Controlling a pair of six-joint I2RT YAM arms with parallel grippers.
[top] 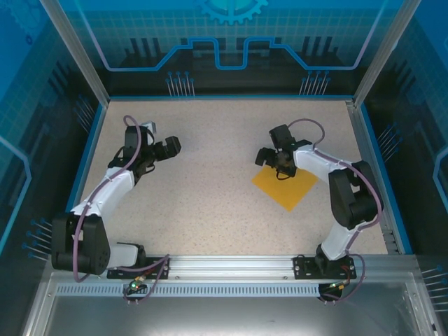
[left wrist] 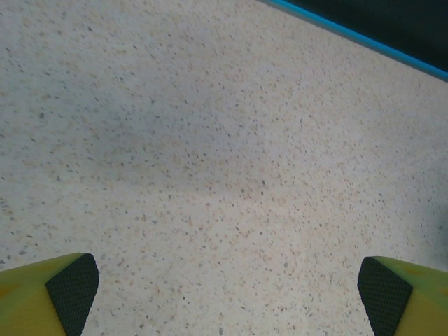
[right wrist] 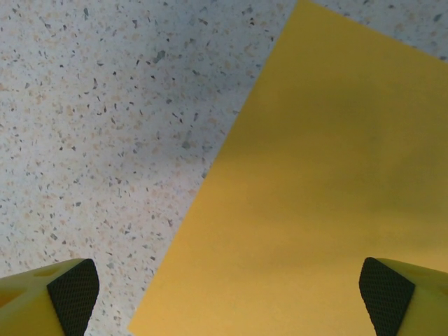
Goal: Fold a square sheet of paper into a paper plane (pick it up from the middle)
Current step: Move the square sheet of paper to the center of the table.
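The square sheet of paper [top: 288, 187] is plain orange-yellow. It lies flat and unfolded on the speckled table, right of centre, turned like a diamond. My right gripper [top: 274, 159] hovers over its upper-left corner, open. In the right wrist view the sheet [right wrist: 329, 189] spans the right and middle, and its left edge runs diagonally between the wide-apart fingers [right wrist: 70, 294] of that gripper [right wrist: 227, 294]. Over bare table at the left, far from the sheet, is my left gripper [top: 168, 147], which is open, with only tabletop between its fingertips [left wrist: 73, 290]. The paper plane is out of view.
The speckled table [top: 210, 196] is bordered by a blue rim [top: 224, 98] at the back and sides, and that rim [left wrist: 364, 42] shows in the left wrist view too. A metal rail [top: 231, 264] with both arm bases runs along the near edge.
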